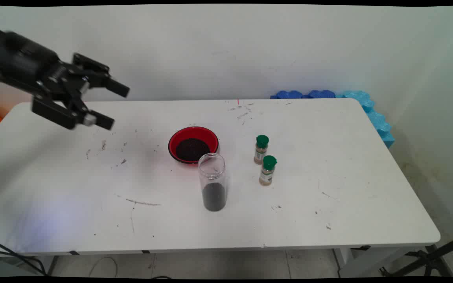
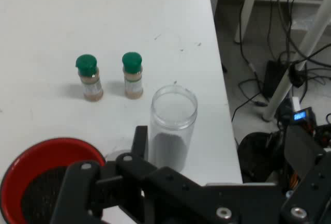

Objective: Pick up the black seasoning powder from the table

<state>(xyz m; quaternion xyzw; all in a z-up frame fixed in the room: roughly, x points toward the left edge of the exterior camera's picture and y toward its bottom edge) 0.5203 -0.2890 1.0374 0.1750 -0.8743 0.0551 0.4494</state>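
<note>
The gripper [image 1: 116, 105] is being held high over the left end of the table [image 1: 348, 204], its two fingers spread apart with nothing between them. It is well apart from everything on the table. The nearest thing is a red bowl [image 1: 193, 144] near the table's middle, in which a dark granular filling is being held. Just in front of the bowl a clear open-topped jar [image 1: 212, 181] is standing upright, its lower part filled with the same dark material. To the right of the bowl two small spice bottles with green caps [image 1: 261, 149] [image 1: 268, 170] are standing upright, near one another. Blue foam pieces [image 1: 364, 103] are lying along the table's far right corner.

In the hand view the bowl [image 2: 46, 157], jar [image 2: 173, 125] and both bottles [image 2: 89, 77] [image 2: 133, 75] are being framed above the gripper's linkage.
</note>
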